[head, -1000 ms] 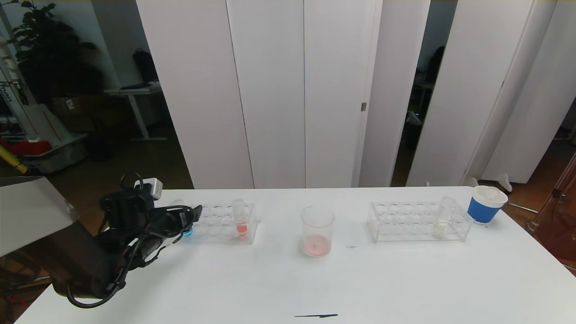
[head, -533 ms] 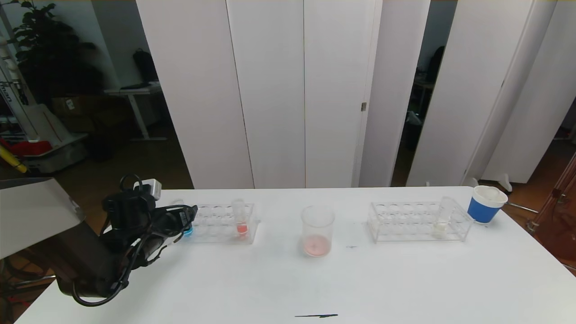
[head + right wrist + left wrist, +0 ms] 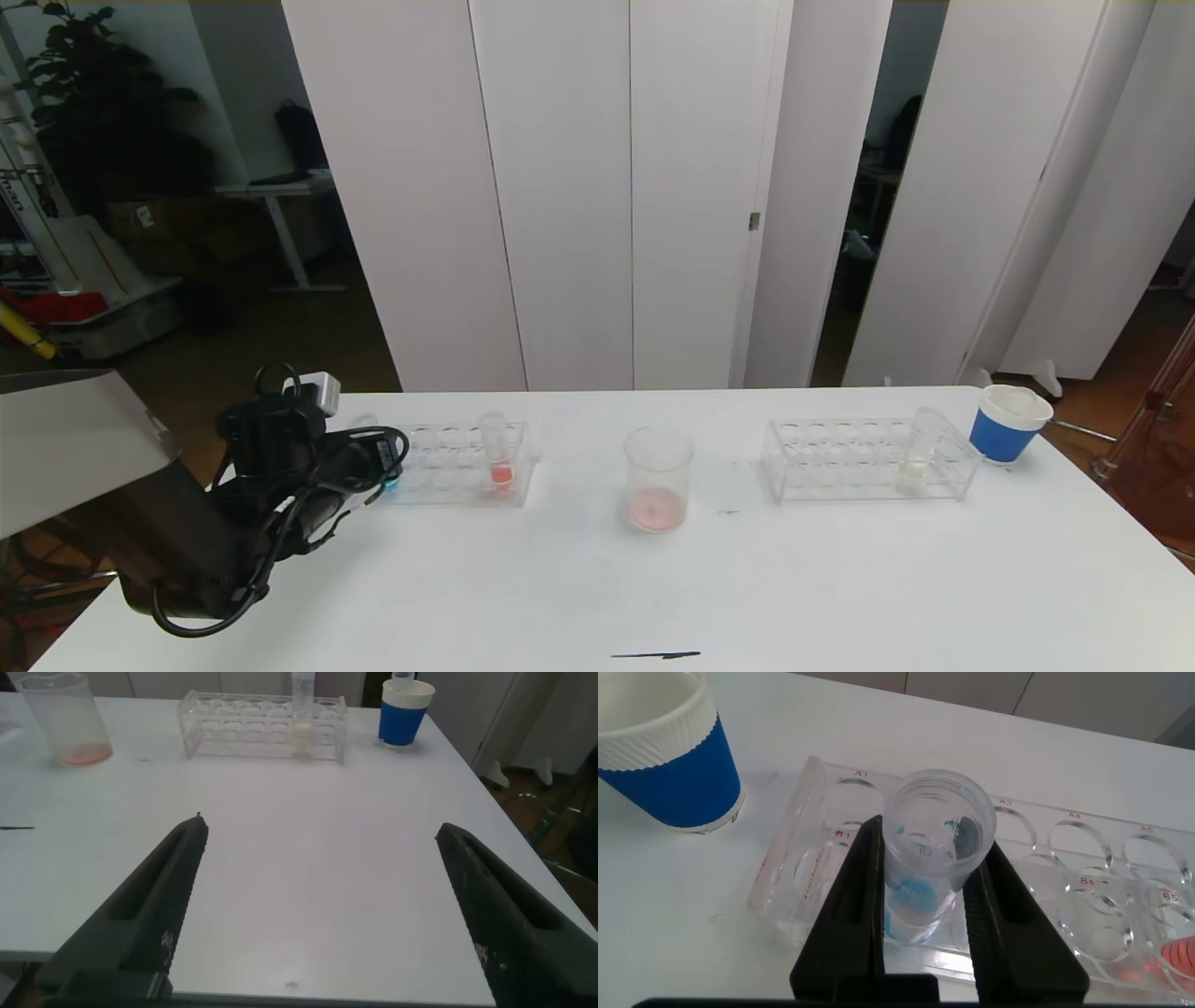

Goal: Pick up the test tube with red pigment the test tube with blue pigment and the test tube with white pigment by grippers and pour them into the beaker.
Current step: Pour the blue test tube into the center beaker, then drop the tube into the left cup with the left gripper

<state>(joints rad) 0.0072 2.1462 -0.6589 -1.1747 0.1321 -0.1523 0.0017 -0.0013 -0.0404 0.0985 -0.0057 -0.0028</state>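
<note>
1. The left gripper (image 3: 924, 905) sits at the left end of the table (image 3: 597, 579), in the lower left of the head view, its two black fingers (image 3: 859, 896) pressed against the sides of the test tube with blue pigment (image 3: 926, 863).
2. That tube stands upright in a hole at the end of the left clear rack (image 3: 467, 457), blue liquid at its bottom.
3. A tube with red-orange liquid (image 3: 499, 453) stands in the same rack, nearer the frame's centre.
4. The beaker (image 3: 659, 478) is at mid-table, a pink layer in its base.
5. The test tube with white pigment (image 3: 920, 453) stands in the right clear rack (image 3: 840, 457), centre right.
6. A blue-banded paper cup (image 3: 1010, 425) is beside that rack.
7. The right gripper (image 3: 327, 905) hangs above the table's near edge, jaws spread wide, holding nothing.
8. In the left wrist view, a second blue-banded cup (image 3: 663, 751) fills the upper left.
</note>
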